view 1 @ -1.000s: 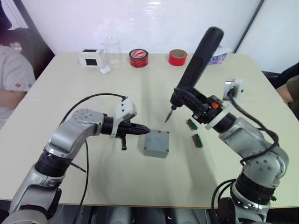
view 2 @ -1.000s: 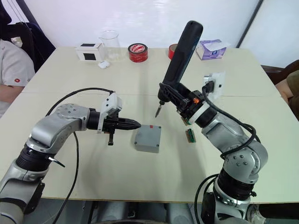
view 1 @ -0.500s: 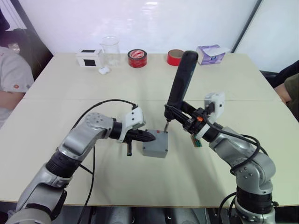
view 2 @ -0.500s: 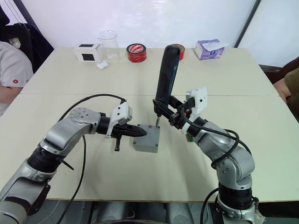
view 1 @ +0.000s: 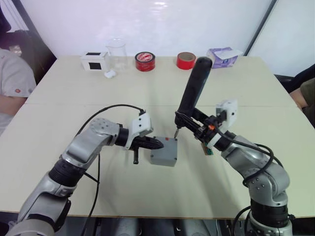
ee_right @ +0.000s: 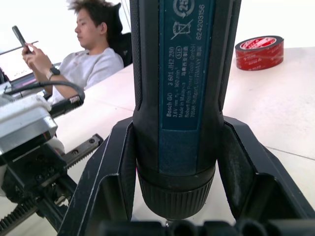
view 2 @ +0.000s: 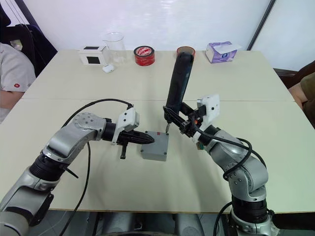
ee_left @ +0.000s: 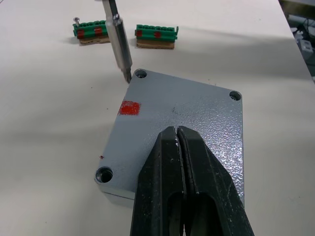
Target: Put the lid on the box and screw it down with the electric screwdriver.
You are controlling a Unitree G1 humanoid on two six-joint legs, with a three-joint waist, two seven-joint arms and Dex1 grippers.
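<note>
Centrally on the table (view 1: 74,93) sat the box (view 1: 164,156) with the lid (ee_left: 182,123) already seated on top, a red mark near one corner. The left gripper (view 1: 156,144) had its two fingers (ee_left: 162,182) pressed together, tips resting on the middle of the lid. The right gripper (ee_right: 172,196) was clamped round the lower body of the electric screwdriver (view 1: 192,91), which stood nearly upright, leaning slightly toward the far right. Its metal bit (ee_left: 118,39) pointed down at the lid's far corner screw hole (ee_left: 141,74), tip just beside the hole; contact could not be judged. Two green terminal strips (ee_left: 125,35) lay to the right of the box. At the table's far edge stood a white box with a black front (view 1: 94,60), a clear beaker (view 1: 117,53), two red tape rolls (view 1: 145,61) and a purple tissue box (view 1: 222,56). A seated person (ee_right: 93,54) was looking at a phone.
</note>
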